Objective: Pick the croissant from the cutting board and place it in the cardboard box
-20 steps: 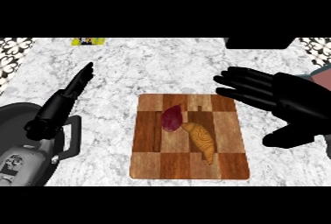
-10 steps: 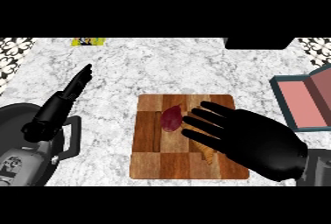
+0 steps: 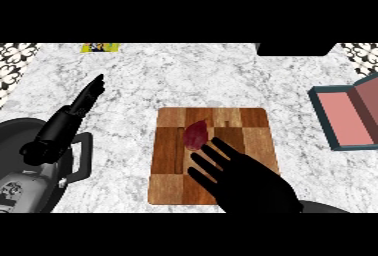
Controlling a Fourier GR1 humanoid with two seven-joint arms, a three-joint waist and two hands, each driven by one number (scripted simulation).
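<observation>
A wooden cutting board (image 3: 171, 150) lies in the middle of the marble counter. On its upper half lies a dark red, pointed piece of food (image 3: 196, 135). My right hand (image 3: 251, 187) is spread flat over the board's lower right part, fingers straight and pointing up-left, their tips just below the red piece. The croissant is hidden under this hand. The box (image 3: 351, 117), pink inside with a dark teal rim, lies open at the right edge. My left hand (image 3: 77, 107) rests open at the left, off the board, fingers pointing up.
A small yellow item (image 3: 100, 47) lies at the counter's far edge, and a black block (image 3: 295, 48) stands at the far right. Patterned tiles (image 3: 15, 60) border the counter's far corners. My grey left forearm (image 3: 29, 170) fills the lower left.
My right hand has come from the right of the board, then down and left over it, and now covers the croissant. The box shows more fully. The left hand has not moved.
</observation>
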